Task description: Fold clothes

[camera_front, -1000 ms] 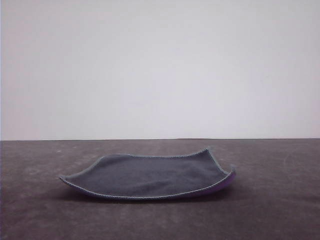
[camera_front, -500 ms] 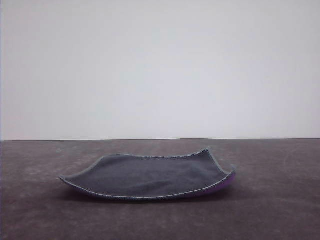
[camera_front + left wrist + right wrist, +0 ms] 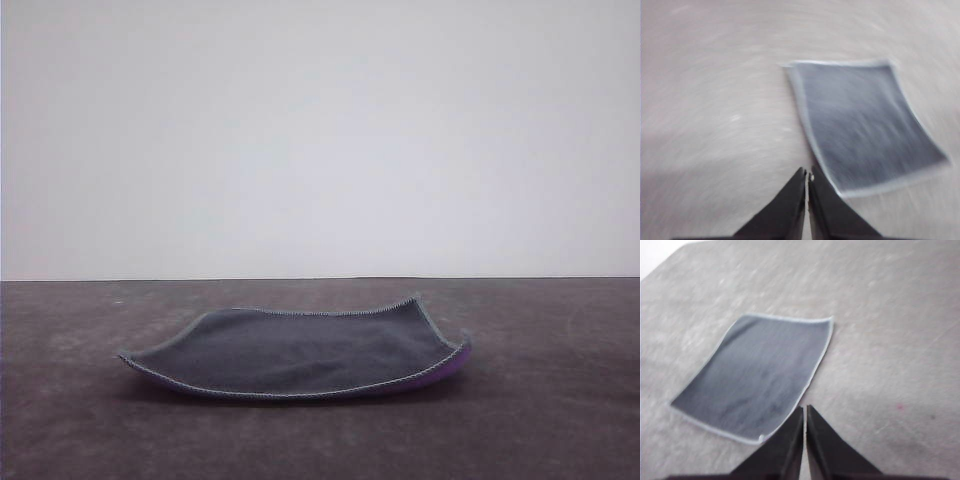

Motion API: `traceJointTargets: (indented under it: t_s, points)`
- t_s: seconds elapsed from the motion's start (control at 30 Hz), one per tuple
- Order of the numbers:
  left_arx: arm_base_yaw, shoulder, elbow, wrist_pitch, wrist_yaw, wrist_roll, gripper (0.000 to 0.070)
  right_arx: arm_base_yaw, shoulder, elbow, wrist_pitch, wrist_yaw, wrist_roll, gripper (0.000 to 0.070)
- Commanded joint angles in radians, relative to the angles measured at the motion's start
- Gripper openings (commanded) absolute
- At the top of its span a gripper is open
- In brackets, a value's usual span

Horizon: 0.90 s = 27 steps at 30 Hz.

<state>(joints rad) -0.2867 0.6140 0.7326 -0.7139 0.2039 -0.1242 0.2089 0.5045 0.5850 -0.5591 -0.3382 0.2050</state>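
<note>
There was one cloth [image 3: 300, 352] in the lower middle of the front view: a single square piece, spread out dark grey face up, with one strip of purple underside showing at its lower right corner and a light stitched edging around it. The same one cloth [image 3: 865, 127] sat right of centre in the left wrist view and left of centre [image 3: 757, 375] in the right wrist view. There was one table [image 3: 560, 420], taking up the lower part of the front view. There were two grippers, one left gripper [image 3: 807, 176] and one right gripper [image 3: 804, 410], each at the bottom centre of its own wrist view. Each had two dark fingers, pressed together with nothing between them.
</note>
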Motion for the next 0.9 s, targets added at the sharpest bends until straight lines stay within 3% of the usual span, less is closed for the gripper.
traceJointTargets:
  t_s: [0.0, 0.13, 0.17, 0.2, 0.23, 0.3, 0.33, 0.57, 0.7, 0.87]
  points:
    - [-0.028, 0.011, 0.019, 0.003, -0.006, 0.083, 0.0004, 0.016, 0.011, 0.013, 0.01, -0.002, -0.019, 0.0006]
    - [-0.048, 0.019, 0.02, 0.003, -0.005, 0.079, 0.0003, 0.04, 0.011, 0.013, 0.008, -0.003, -0.037, 0.0007]
    - [-0.048, 0.02, 0.02, 0.003, -0.005, 0.079, 0.0005, 0.042, 0.011, 0.013, 0.008, -0.003, -0.039, 0.0022]
    - [-0.048, 0.02, 0.02, 0.004, -0.005, 0.079, 0.0035, 0.044, 0.011, 0.013, 0.008, -0.003, -0.046, 0.0094]
    - [-0.048, 0.019, 0.02, 0.005, -0.005, 0.079, 0.0107, 0.044, 0.011, 0.013, 0.008, -0.003, -0.059, 0.0209]
    - [-0.048, 0.019, 0.02, 0.004, -0.005, 0.071, 0.0339, 0.044, 0.011, 0.013, 0.008, -0.002, -0.06, 0.0432]
    - [-0.047, 0.019, 0.02, 0.004, -0.005, 0.057, 0.0411, 0.044, 0.01, 0.013, 0.008, -0.002, -0.06, 0.0458]
    - [-0.047, 0.023, 0.02, 0.005, -0.005, -0.003, 0.0432, 0.044, 0.011, 0.013, 0.009, -0.002, -0.054, 0.0457]
    - [-0.047, 0.061, 0.023, 0.014, -0.005, -0.061, 0.0434, 0.044, 0.051, 0.013, 0.013, -0.003, 0.015, 0.0409]
    - [-0.047, 0.158, 0.026, 0.076, 0.008, -0.102, 0.0434, 0.043, 0.168, 0.013, 0.023, -0.019, 0.081, 0.0404]
